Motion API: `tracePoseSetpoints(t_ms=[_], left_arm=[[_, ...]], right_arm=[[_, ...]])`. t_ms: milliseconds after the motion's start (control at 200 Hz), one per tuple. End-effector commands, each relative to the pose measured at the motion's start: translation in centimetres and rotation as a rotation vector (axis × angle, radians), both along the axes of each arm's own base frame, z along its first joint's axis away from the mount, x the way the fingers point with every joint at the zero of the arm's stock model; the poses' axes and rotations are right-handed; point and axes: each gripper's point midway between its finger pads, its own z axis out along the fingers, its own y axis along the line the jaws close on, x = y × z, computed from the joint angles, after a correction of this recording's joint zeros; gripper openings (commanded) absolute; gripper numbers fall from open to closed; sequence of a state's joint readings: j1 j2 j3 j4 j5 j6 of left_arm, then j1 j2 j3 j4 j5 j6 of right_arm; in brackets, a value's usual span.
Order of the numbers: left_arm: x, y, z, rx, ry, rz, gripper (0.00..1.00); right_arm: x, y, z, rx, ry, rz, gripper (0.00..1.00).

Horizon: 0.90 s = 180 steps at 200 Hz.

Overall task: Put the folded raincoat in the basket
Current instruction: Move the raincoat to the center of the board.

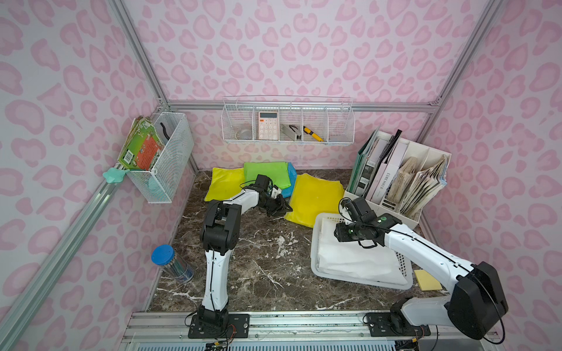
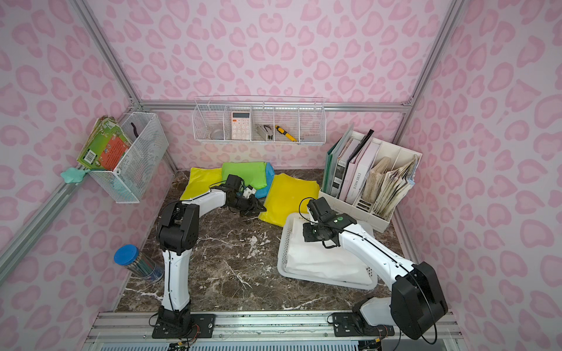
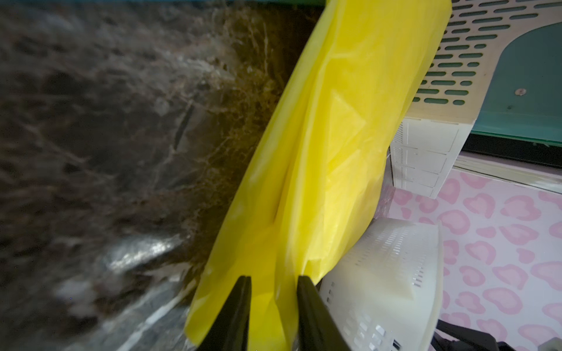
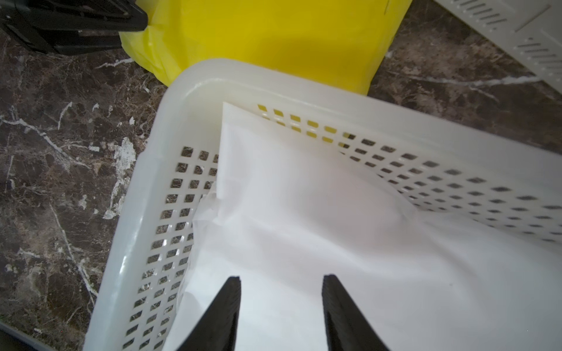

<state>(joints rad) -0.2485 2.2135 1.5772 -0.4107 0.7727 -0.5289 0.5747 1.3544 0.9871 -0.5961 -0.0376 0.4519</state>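
Yellow raincoat, its edge between the left gripper jaws

Left arm reaches forward, and the left gripper jaws are narrowly parted. Right arm is angled inward, with the right gripper jaws wider apart and tilted downward.

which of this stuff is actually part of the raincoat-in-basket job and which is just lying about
In the job: yellow raincoat with the left gripper at its corner; white plastic basket; white raincoat lying in it, right gripper above.
Lying about: file organiser; pencil tub; sticky notes; calculator; wire basket of books; green raincoat and far yellow raincoat, perhaps next.
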Motion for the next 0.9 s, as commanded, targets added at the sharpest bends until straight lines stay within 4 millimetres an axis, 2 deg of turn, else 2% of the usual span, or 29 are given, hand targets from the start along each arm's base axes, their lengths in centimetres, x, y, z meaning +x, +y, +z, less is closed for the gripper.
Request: tracePoseSetpoints(t_ms=[0, 180, 360, 395, 565, 720, 895], left_arm=[[-0.5, -0.5, 0.1, -0.012, -0.003, -0.003, 0.28], [-1.6, -0.6, -1.0, 0.012, 0.034, -0.002, 0.19], [-3.3, 0.9, -2.1, 0.094, 0.089, 0.034, 0.00], [-4.6, 1.4, -3.0, 0.113, 0.124, 0.038, 0.00], [-8.6, 3.5, -3.8, 0.194, 0.180, 0.078, 0.00], [-12.8, 5.7, -2.8, 0.267, 0.232, 0.132, 0.00], [-17.6, 6.5, -1.1, 0.302, 0.238, 0.128, 0.00]], right_arm=[[0.4, 0.2, 0.2, 0.005, -0.017, 0.001, 0.47], [0.4, 0.4, -0.2, 0.006, -0.005, 0.002, 0.47], [0.3, 0.4, -0.2, 0.007, -0.007, 0.005, 0.47], [0.4, 0.3, -0.2, 0.007, -0.007, 0.004, 0.47], [0.6, 0.7, 0.0, 0.018, -0.008, 0.010, 0.47], [1.0, 1.5, 0.9, 0.039, -0.014, 0.019, 0.47], [1.4, 3.1, 2.8, 0.070, -0.033, 0.034, 0.47]])
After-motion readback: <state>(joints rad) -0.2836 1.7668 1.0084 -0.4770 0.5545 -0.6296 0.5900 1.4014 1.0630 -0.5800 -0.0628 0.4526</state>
